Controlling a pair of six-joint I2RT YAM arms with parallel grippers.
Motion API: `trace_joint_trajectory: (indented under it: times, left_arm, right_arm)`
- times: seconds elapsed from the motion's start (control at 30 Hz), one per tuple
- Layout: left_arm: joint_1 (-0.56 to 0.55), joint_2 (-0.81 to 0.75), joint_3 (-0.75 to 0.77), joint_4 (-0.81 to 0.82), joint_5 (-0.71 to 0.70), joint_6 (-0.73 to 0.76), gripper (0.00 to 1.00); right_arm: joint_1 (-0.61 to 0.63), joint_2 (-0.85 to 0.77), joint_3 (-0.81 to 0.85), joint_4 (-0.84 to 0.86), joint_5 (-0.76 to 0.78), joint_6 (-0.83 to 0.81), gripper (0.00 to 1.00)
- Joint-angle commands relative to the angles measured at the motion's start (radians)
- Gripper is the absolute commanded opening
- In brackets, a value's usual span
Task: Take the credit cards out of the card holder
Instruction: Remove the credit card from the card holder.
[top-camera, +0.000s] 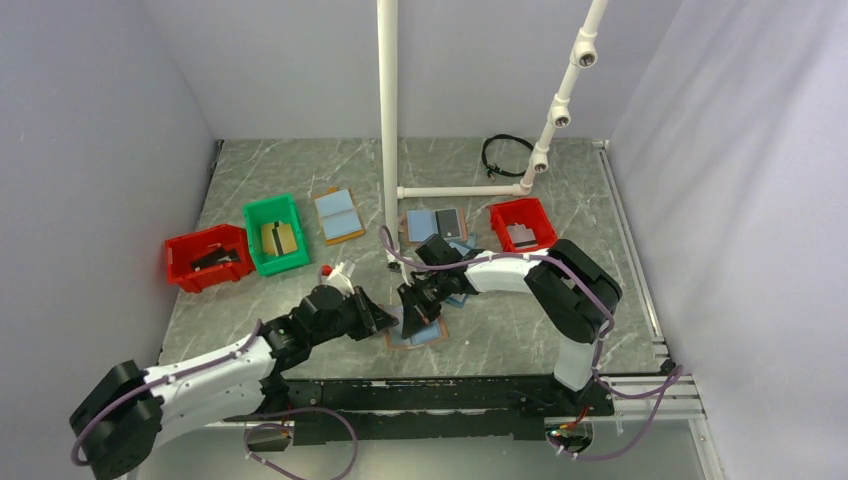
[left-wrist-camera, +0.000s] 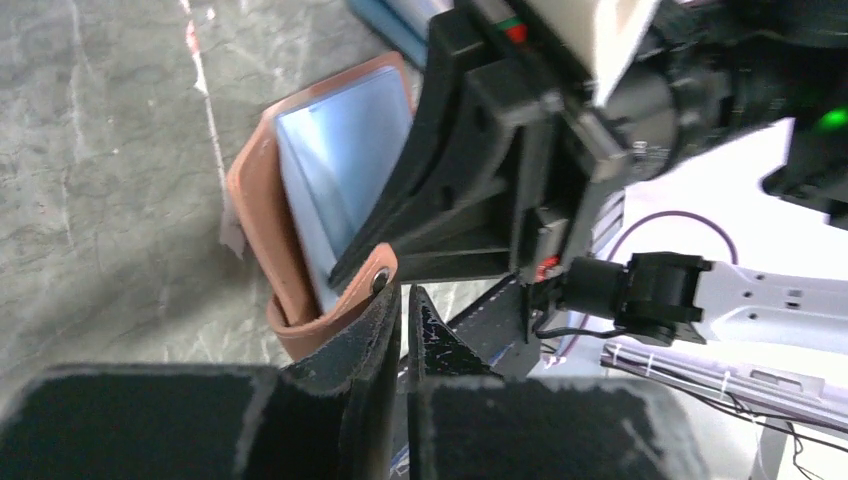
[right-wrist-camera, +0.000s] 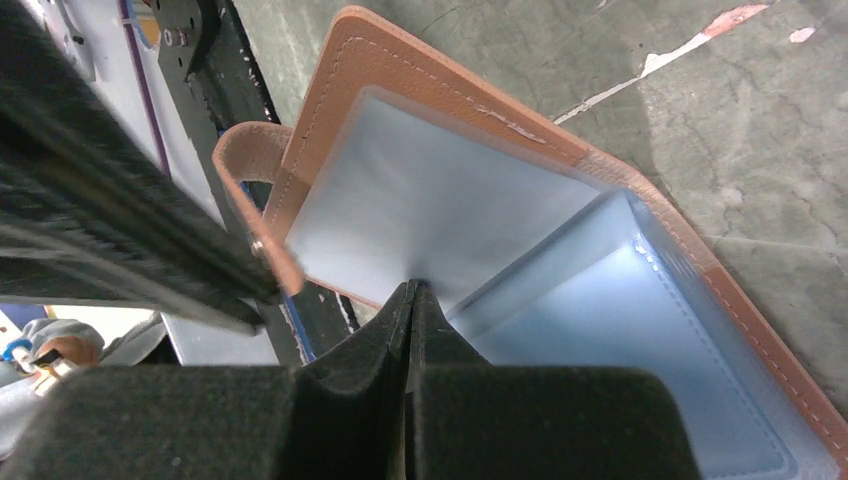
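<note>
1. One tan-rimmed card holder (top-camera: 428, 337) lies open at the worktop's (top-camera: 520, 330) near centre, pale blue sleeves (right-wrist-camera: 420, 200) up.
2. The right tool (right-wrist-camera: 412, 295), clenched, has its tips against a sleeve.
3. The left tool (left-wrist-camera: 405, 310) is nearly closed at the snap strap (left-wrist-camera: 345, 305); whether it grips cannot be told.

The left gripper (top-camera: 386, 322) and right gripper (top-camera: 414, 306) hung close together over the open card holder (top-camera: 430, 338) at lower centre; a red bin (top-camera: 205, 280) and green bin (top-camera: 284, 265) sat at middle left.

Grey marble tabletop (top-camera: 300, 180), pale walls (top-camera: 90, 150)
</note>
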Motion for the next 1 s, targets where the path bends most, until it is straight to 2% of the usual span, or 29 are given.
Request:
trace_joint_trajectory:
  times: [0.0,0.27,0.6,0.73,0.9,0.97]
  left_arm:
    - [-0.010,0.082,0.005,0.114,0.016,-0.015,0.11]
    - [-0.011,0.165,-0.023,0.026,-0.057,-0.027,0.07]
    - [-0.012,0.204,-0.004,0.007,-0.082,0.021,0.07]
    - [-0.011,0.188,0.010,-0.020,-0.082,0.039,0.08]
    - [-0.011,0.157,-0.003,-0.015,-0.082,0.036,0.09]
    - [-0.011,0.145,-0.007,-0.015,-0.082,0.035,0.09]
  right_arm:
    - [-0.002,0.003,0.022,0.007,0.014,0.001,0.00]
    - [-0.007,-0.037,0.036,-0.033,0.076,-0.062,0.00]
    - [-0.007,-0.216,0.004,-0.089,0.315,-0.284,0.00]
    - [-0.014,-0.202,0.016,-0.124,0.399,-0.325,0.00]
    - [-0.032,-0.164,0.030,-0.159,0.410,-0.340,0.00]
    - [-0.033,-0.160,0.035,-0.168,0.417,-0.345,0.06]
